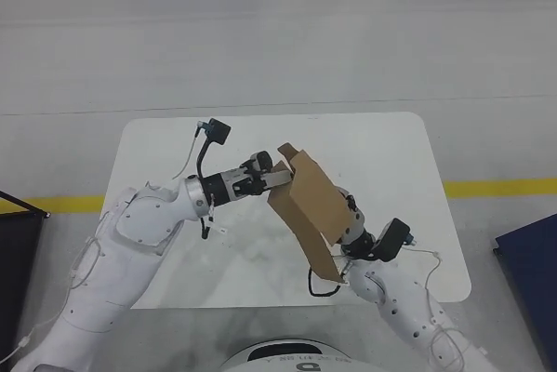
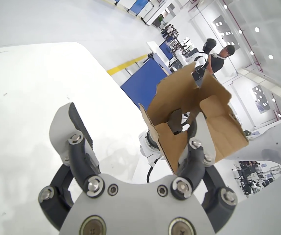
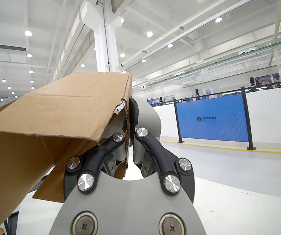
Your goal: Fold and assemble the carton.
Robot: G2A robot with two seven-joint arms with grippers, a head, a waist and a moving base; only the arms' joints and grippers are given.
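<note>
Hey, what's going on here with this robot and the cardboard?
The robot is holding a brown carton over the white table. Its right gripper has its fingers shut on one carton wall. The left gripper is at the carton's far end, fingers open, one at a flap. The carton is only partly formed, end flaps not yet closed.

carton (image 1: 311, 205) over table (image 1: 390, 158) | between left claw (image 1: 276, 176) and right claw (image 3: 128, 116)

A white tabletop (image 1: 166, 149) stands on a grey floor (image 1: 278, 56) crossed by a yellow line (image 1: 510, 187); a blue panel (image 1: 548, 270) sits right of it, a black frame (image 1: 4, 242) left.
</note>
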